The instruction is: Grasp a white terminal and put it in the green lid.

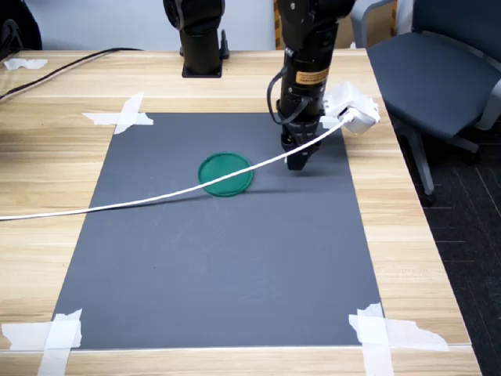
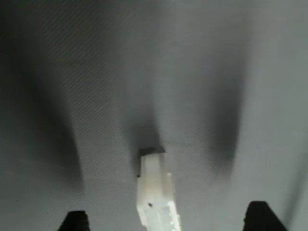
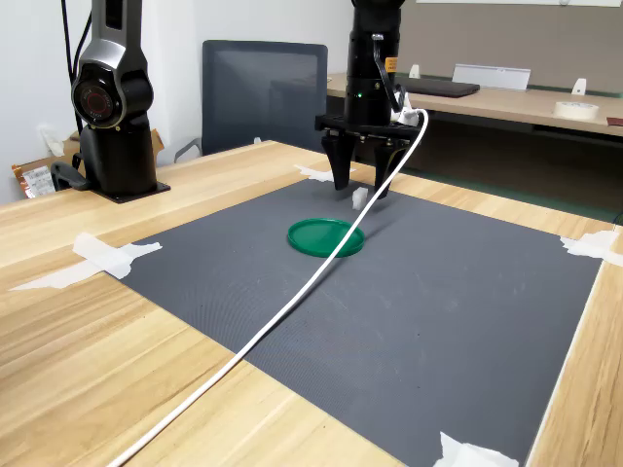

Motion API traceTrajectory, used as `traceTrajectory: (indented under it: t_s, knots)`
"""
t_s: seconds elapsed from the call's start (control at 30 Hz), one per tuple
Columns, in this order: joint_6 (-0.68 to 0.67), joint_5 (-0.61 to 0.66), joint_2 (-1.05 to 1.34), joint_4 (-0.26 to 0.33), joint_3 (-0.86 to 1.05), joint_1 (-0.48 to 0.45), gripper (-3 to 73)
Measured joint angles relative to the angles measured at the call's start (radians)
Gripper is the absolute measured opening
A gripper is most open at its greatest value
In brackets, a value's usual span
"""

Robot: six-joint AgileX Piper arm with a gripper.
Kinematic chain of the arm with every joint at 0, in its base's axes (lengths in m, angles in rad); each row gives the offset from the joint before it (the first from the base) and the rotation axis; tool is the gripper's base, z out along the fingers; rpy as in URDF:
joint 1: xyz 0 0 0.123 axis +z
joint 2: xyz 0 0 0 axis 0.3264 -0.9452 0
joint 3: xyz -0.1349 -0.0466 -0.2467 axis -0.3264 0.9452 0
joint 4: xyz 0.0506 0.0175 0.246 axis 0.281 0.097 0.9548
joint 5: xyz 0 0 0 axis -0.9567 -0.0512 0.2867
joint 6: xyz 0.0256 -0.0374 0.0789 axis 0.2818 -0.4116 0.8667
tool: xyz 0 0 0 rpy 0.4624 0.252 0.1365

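Observation:
The white terminal (image 2: pixel 155 192) lies on the dark mat between my two fingertips (image 2: pixel 73 221), which stand wide apart and do not touch it. In the second exterior view the white terminal (image 3: pixel 359 197) shows as a small white piece just below my gripper (image 3: pixel 360 187). My gripper (image 1: pixel 297 160) is open and points straight down, low over the mat; in the first exterior view it hides the terminal. The green lid (image 1: pixel 225 174) lies flat on the mat to the first exterior view's left of the gripper, and the green lid (image 3: pixel 325 236) holds nothing.
A white cable (image 1: pixel 156 197) runs from the wrist camera housing (image 1: pixel 352 110) across the lid's edge and off the mat. A second black arm base (image 1: pixel 202 39) stands at the table's back. An office chair (image 1: pixel 438 63) is beside the table. Tape strips (image 1: pixel 125 116) hold the mat's corners.

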Motion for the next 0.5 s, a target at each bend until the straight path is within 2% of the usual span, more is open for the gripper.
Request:
traceTrajectory:
  t_s: [0.5]
  knots:
    - [-0.031,-0.001,-0.02,0.0,0.0,0.0,61.6]
